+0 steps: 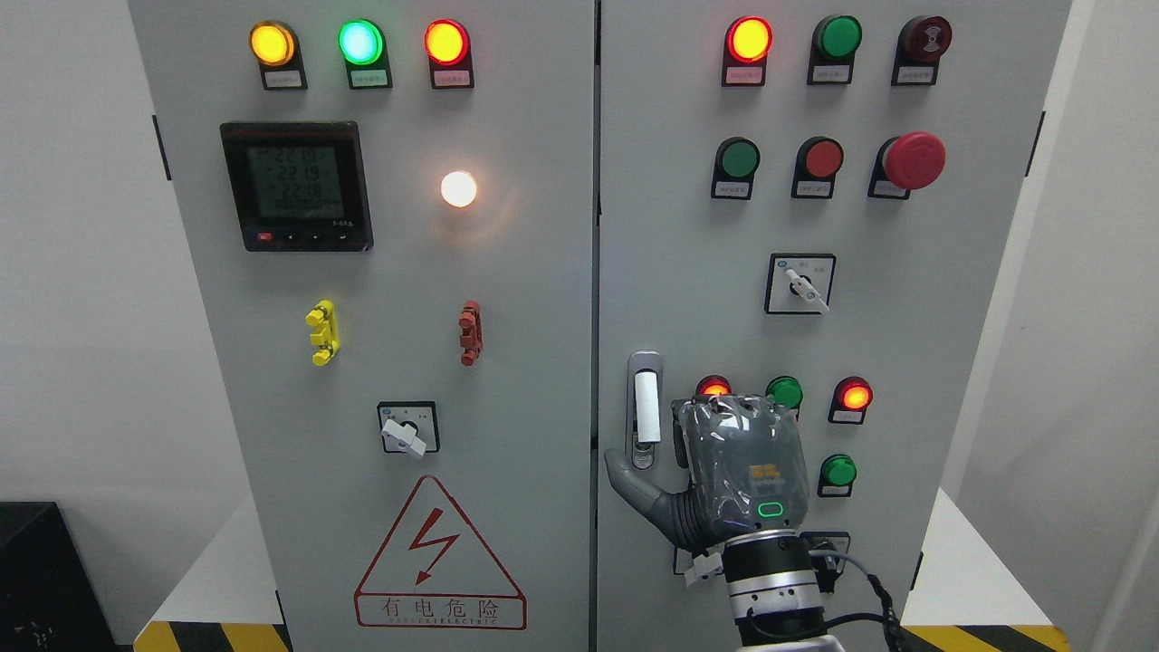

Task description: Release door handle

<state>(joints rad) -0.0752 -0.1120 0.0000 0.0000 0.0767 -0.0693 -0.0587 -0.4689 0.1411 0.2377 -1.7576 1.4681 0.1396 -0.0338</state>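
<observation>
Just one right hand beside one door handle, thumb below

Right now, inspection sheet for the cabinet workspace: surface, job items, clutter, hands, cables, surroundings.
Surface: grey two-door cabinet, doors closed, lamps lit.
Job's things: door handle upright on right door, near the seam.
Clutter: nothing seen.
Grippers: right hand just right of the handle, back to camera, thumb under the handle's base; grip on it cannot be told. Left hand not in view.
Cables: black cable looping by the right wrist.
Surroundings: white walls, hazard-striped floor tape, warning triangle on left door.
</observation>
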